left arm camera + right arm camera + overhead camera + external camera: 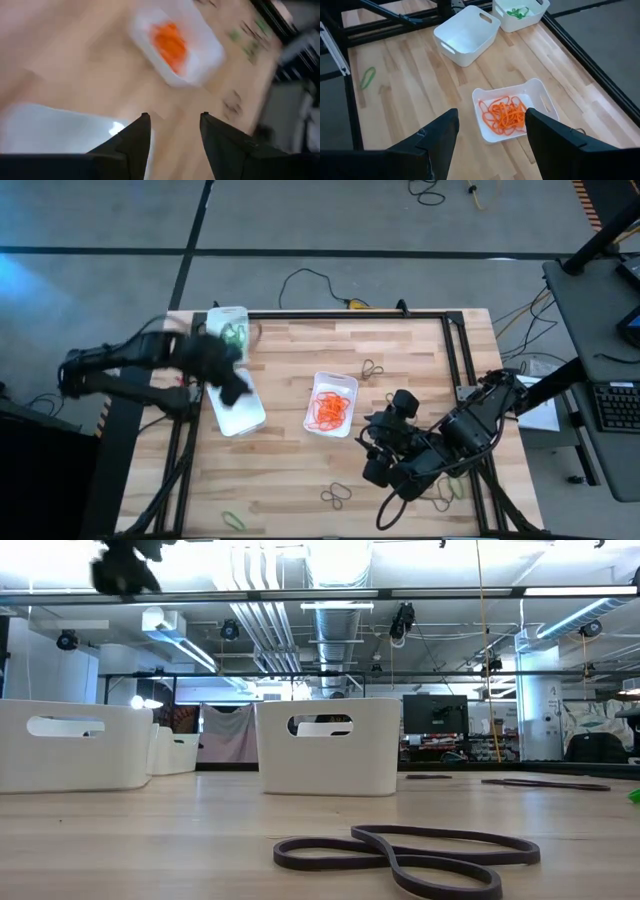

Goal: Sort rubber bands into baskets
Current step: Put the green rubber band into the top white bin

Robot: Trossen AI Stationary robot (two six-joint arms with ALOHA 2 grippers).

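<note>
Judging from the layout, the loose rubber bands risked a missed pinch, lying thin and flat on the worktop. Three baskets stood there: one with orange bands, one with green, one apparently bare. The left end effector hovered open and empty over it; the right end effector waited open and empty. Loose bands: at least three dark ones, some green

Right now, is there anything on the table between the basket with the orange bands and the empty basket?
No, just bare wood between the orange-band basket and the empty basket, seen in the right wrist view.
</note>
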